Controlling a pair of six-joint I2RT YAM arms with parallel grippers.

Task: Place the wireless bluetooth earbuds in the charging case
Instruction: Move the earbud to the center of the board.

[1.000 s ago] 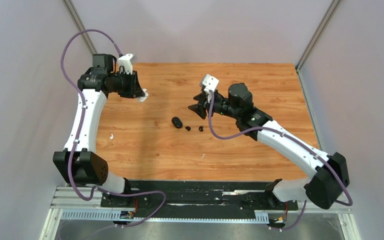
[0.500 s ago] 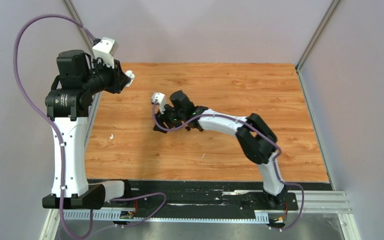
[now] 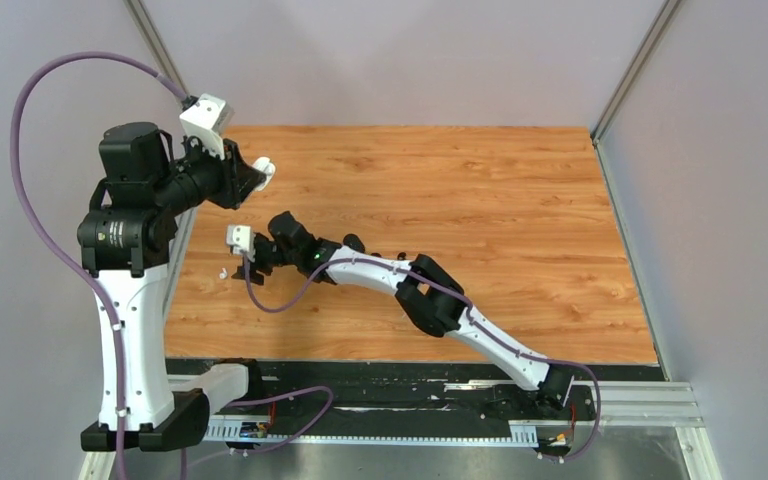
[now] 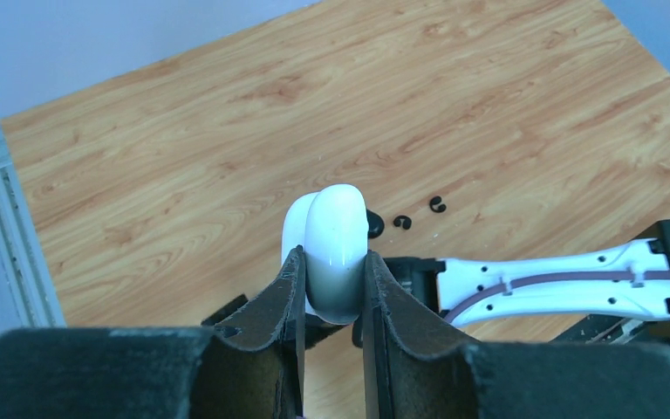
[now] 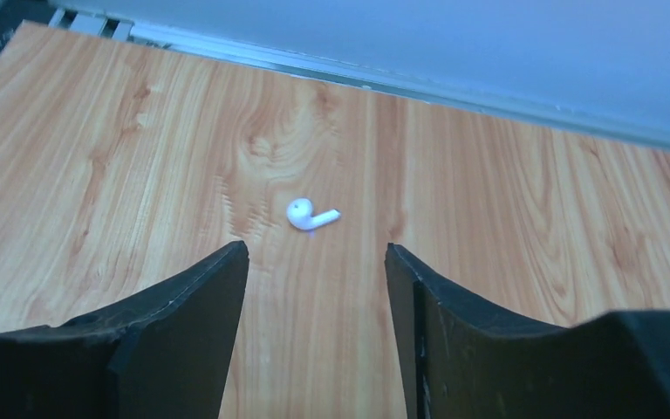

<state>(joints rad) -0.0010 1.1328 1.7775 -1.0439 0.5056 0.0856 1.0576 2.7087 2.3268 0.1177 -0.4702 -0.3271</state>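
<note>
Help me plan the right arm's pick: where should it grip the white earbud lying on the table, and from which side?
Probably from above, pinching across the rounded head: the white earbud lies flat, its thin stem pointing sideways. The right gripper stands open before it.

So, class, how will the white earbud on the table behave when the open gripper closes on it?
The white earbud looks tiny and glossy, so probably light and apt to slip from the right gripper. Its round head might roll, though the stem lying flat likely stops it.
</note>
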